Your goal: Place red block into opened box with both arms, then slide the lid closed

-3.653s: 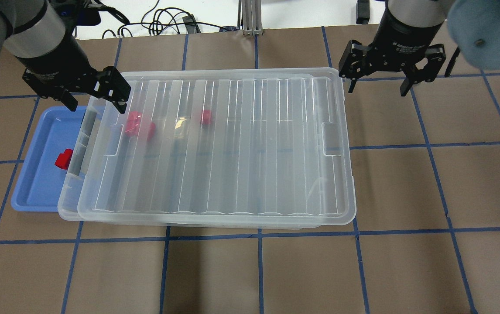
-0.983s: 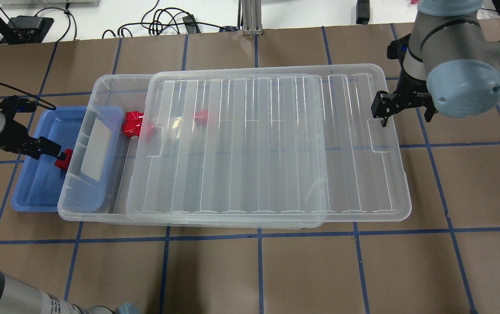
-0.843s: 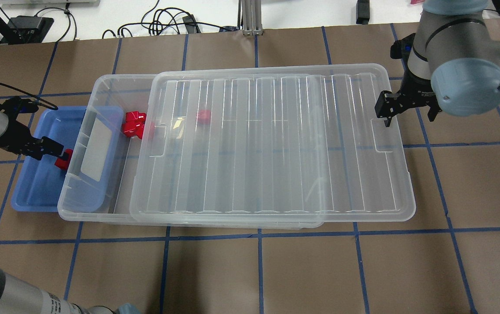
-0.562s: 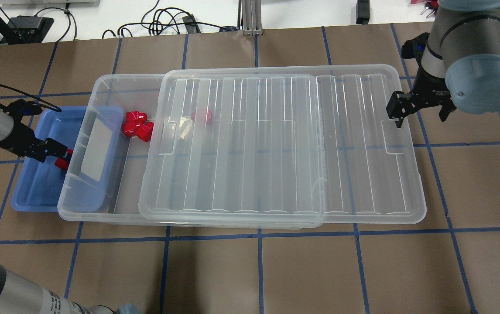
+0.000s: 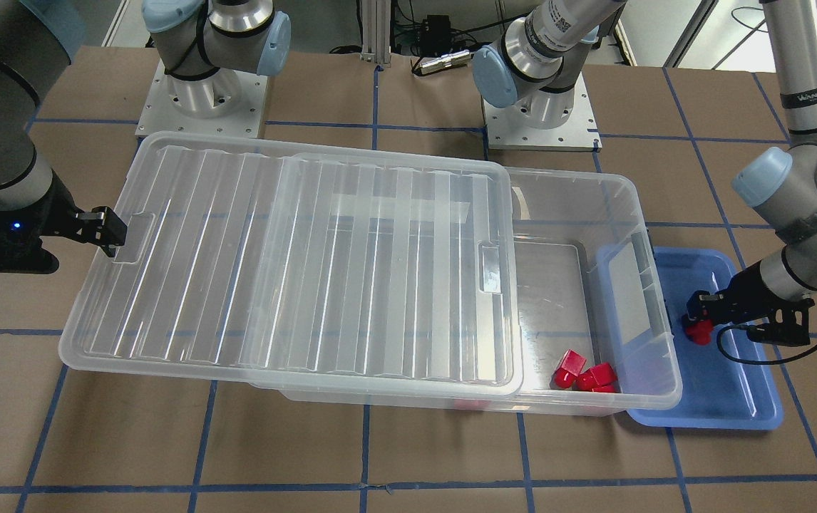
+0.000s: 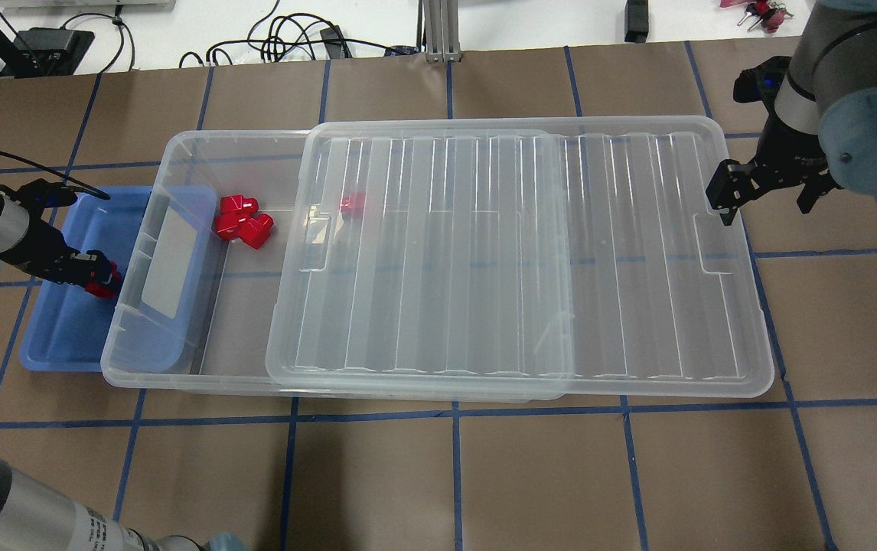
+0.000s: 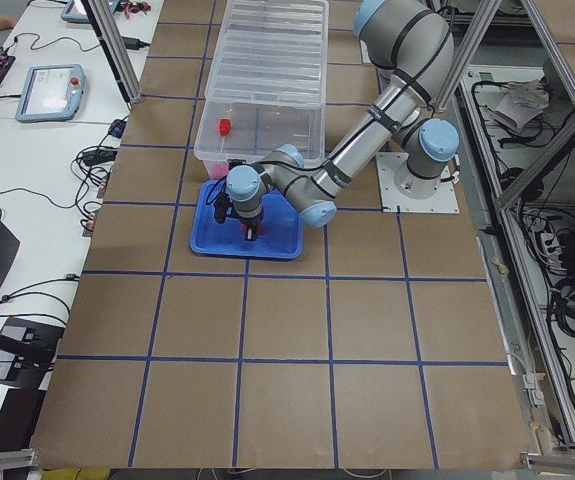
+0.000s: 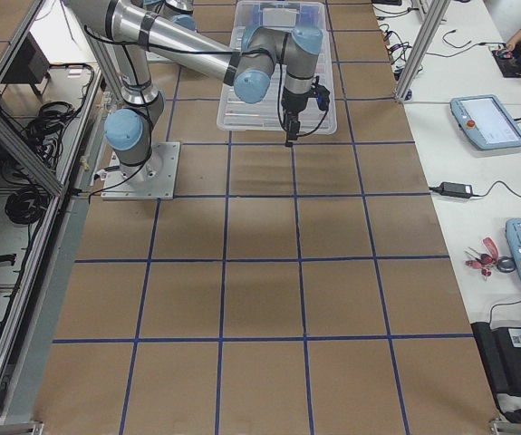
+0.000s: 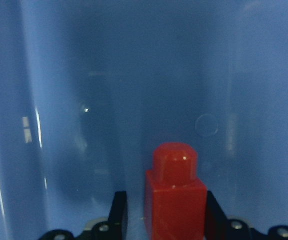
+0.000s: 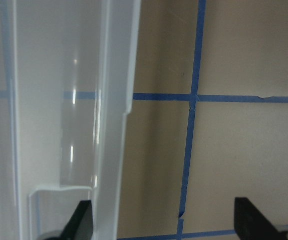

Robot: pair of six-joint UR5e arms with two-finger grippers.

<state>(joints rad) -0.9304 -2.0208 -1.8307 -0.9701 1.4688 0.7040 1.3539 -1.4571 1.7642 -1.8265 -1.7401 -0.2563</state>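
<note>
The red block (image 9: 175,200) is glossy plastic, with a small highlight on its stub. The blue tray (image 9: 83,75) is smooth plastic with a soft sheen. The box (image 6: 239,141) and the lid (image 6: 523,252) are clear plastic, the lid ribbed and streaked with glints. The counter (image 6: 377,474) looks like matt brown paper lined with blue tape (image 6: 457,474). The left arm (image 5: 804,57) is silver metal; the left gripper (image 9: 165,212) and right gripper (image 10: 164,222) are matt black.

The bench (image 6: 530,474) carries one box (image 6: 213,136), one lid (image 6: 523,252) and one blue tray (image 6: 63,337). Two hands show: the left hand (image 6: 99,275) and the right hand (image 6: 764,203). One red block (image 9: 175,200) sits in the tray between the left hand's open fingers. What looks like a cluster of three more (image 6: 243,222) lies in the box, with one further block (image 6: 352,203) under the lid.
</note>
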